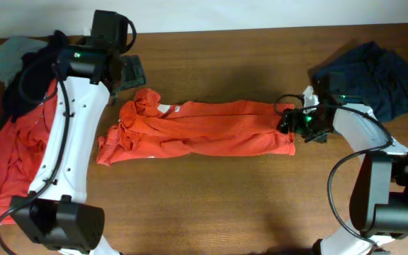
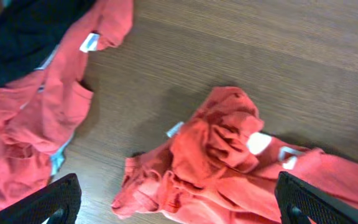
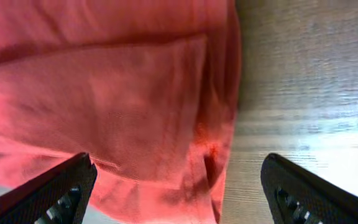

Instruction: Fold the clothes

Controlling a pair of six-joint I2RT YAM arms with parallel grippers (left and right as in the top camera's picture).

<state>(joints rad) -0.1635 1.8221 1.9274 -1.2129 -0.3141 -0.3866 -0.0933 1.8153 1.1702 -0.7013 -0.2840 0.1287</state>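
An orange-red T-shirt (image 1: 204, 129) lies stretched in a long bunched strip across the table's middle, its collar end crumpled at the left (image 2: 219, 146). White marks show near the collar. My left gripper (image 2: 179, 202) is open, above the shirt's crumpled left end, holding nothing. My right gripper (image 3: 179, 193) is open over the shirt's right hem (image 3: 166, 124), with cloth between the fingers' span; in the overhead view it sits at the shirt's right end (image 1: 297, 124).
A pile at the far left holds another orange-red shirt (image 1: 13, 163), black cloth (image 1: 30, 67) and a grey piece (image 1: 6, 57). A navy garment (image 1: 377, 74) lies at the back right. Wooden table (image 1: 225, 205) shows in front.
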